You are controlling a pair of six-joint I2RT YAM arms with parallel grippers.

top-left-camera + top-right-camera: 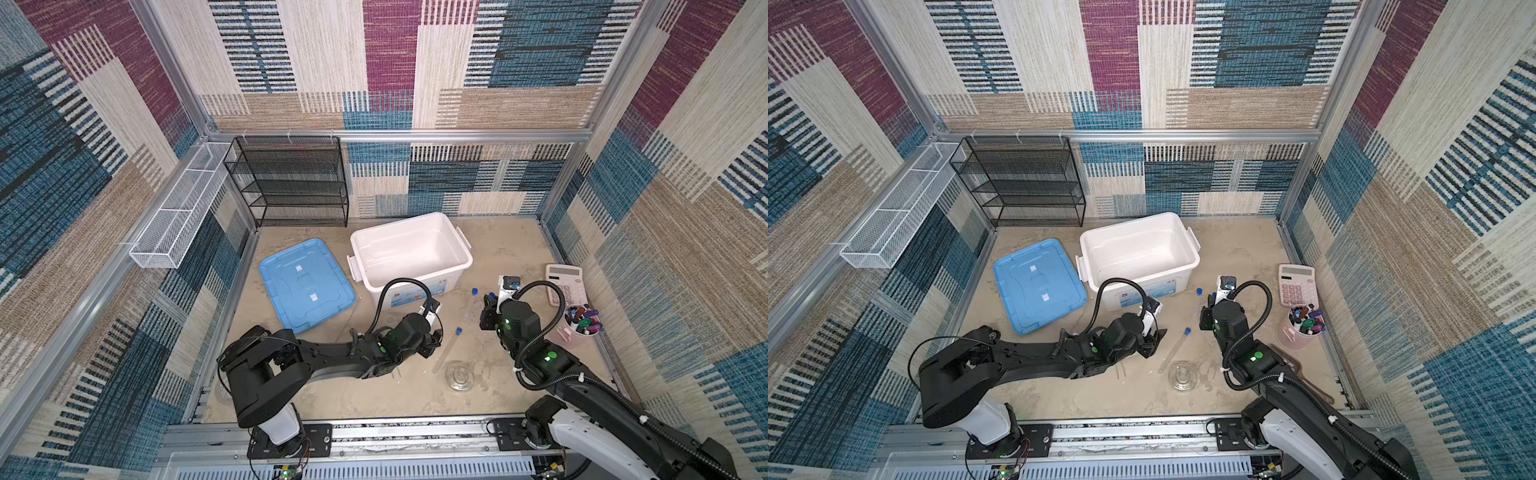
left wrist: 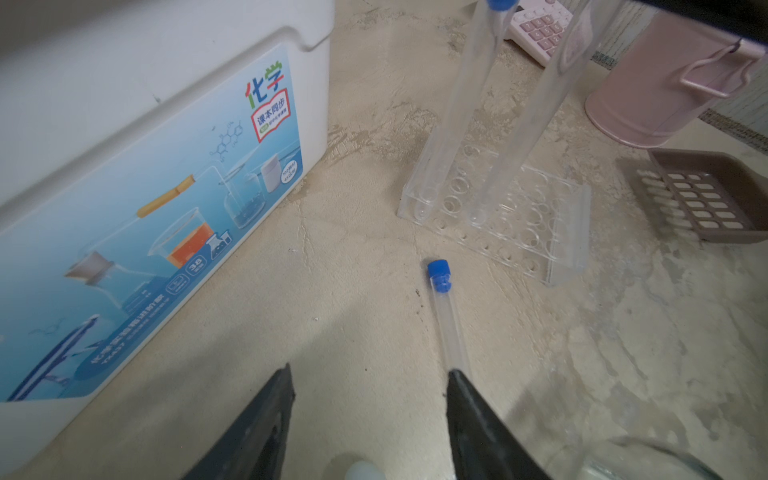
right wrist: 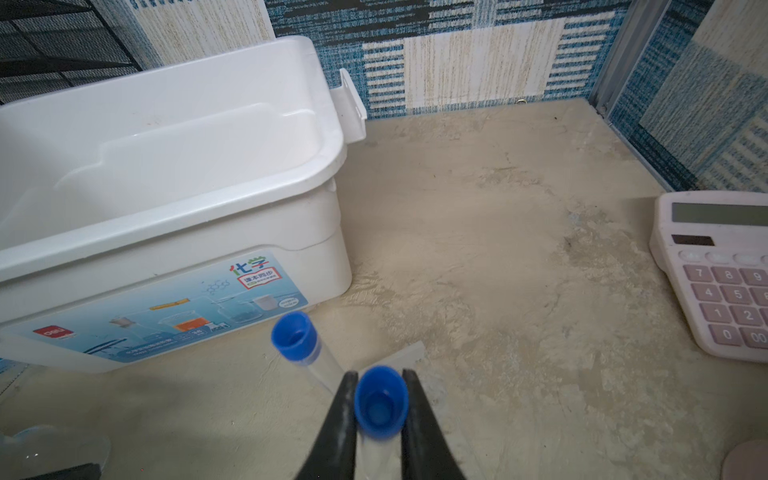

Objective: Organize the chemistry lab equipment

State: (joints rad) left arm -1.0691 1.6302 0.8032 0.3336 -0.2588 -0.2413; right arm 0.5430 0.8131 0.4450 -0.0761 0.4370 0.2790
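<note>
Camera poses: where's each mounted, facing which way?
Top views: high behind the robot, looking down; left arm, right arm, white bin.
Left wrist: low, facing the tube rack; open left gripper, lying tube.
Right wrist: angled down toward the bin; right gripper shut on a blue-capped tube.
Wrist views share the bin's label, pink calculator.

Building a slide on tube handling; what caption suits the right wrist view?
Right claw clamped on a blue-capped tube, a second capped tube beside it, white bin and pink calculator nearby.

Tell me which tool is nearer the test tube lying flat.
Left. The left tool hangs open, one finger over the lying test tube; the right tool is farther off, shut on an upright tube in the rack.
</note>
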